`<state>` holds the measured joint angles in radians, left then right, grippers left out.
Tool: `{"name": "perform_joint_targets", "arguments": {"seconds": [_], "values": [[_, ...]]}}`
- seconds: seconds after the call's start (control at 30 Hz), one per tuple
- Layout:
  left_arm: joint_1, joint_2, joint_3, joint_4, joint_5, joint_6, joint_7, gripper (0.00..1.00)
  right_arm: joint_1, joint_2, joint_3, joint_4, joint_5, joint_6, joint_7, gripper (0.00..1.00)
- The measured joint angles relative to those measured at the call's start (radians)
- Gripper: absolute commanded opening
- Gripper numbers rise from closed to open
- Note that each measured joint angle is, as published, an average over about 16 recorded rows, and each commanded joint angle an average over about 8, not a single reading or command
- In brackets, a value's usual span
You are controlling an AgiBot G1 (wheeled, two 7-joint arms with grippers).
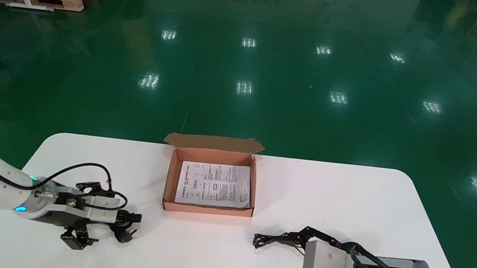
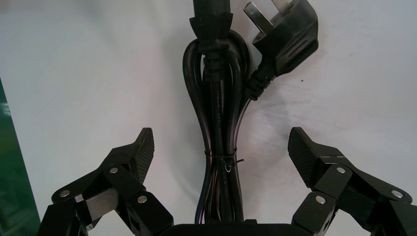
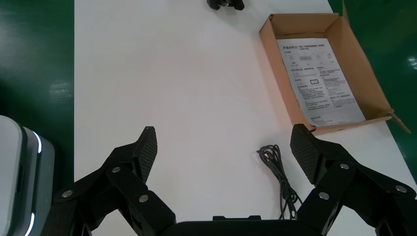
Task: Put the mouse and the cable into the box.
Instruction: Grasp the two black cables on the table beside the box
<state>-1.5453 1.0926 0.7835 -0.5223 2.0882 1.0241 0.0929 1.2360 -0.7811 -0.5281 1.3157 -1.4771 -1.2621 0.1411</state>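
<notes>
— At the left wrist: how do the jaws stand?
— Spread wide. The left gripper [image 2: 221, 147] has one ribbed pad [image 2: 143, 150] on each side of the power cable [image 2: 219, 113]. Both pads are clear of it and nothing is gripped. The cable lies in a long bundle on the white table [image 2: 98, 73], cinched by a thin tie [image 2: 223, 160]. Its plug [image 2: 285, 34] is just beyond the fingertips.
— Right wrist?
— The right gripper [image 3: 223, 147] is equally wide, holding nothing, touching nothing. On the table under it lies a thin black lead [image 3: 280, 172], loosely looped, nearer one finger than the other. Past it is the cardboard box [image 3: 275, 83], open, with a printed sheet [image 3: 317, 78] flat on its bottom.
— Head view?
— The box sits mid-table toward the far edge, lid flap [image 1: 214, 142] folded back. At the near left, the left gripper is low over the power cable, well apart from the box. At the near right is the right gripper, with the thin lead by its fingertips. The box is near it but apart.
</notes>
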Motion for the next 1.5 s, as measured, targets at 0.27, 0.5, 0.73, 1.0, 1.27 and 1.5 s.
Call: {"name": "perform_joint_targets", "arguments": {"seconds": [0.27,0.5,0.73,1.0,1.27,1.5], "values": [[-0.020,0.032,0.001,0.083,-0.005,-0.022,0.053,1.00,0.020,-0.104,-0.048,-0.097,-0.145,0.106,-0.022,1.00],[-0.034,0.046,-0.003,0.132,-0.014,-0.031,0.087,1.00,0.062,-0.257,-0.113,-0.297,-0.324,0.247,-0.072,1.00],[-0.045,0.056,-0.006,0.168,-0.021,-0.037,0.112,1.00,0.124,-0.380,-0.153,-0.528,-0.423,0.348,-0.159,1.00],[-0.053,0.065,-0.009,0.198,-0.027,-0.043,0.133,1.00,0.180,-0.456,-0.162,-0.725,-0.434,0.400,-0.269,1.00],[-0.057,0.069,-0.010,0.212,-0.030,-0.047,0.141,0.06,0.204,-0.487,-0.160,-0.813,-0.424,0.416,-0.318,0.19],[-0.058,0.069,-0.010,0.213,-0.030,-0.047,0.142,0.00,0.205,-0.487,-0.159,-0.816,-0.423,0.416,-0.319,0.00]]}}
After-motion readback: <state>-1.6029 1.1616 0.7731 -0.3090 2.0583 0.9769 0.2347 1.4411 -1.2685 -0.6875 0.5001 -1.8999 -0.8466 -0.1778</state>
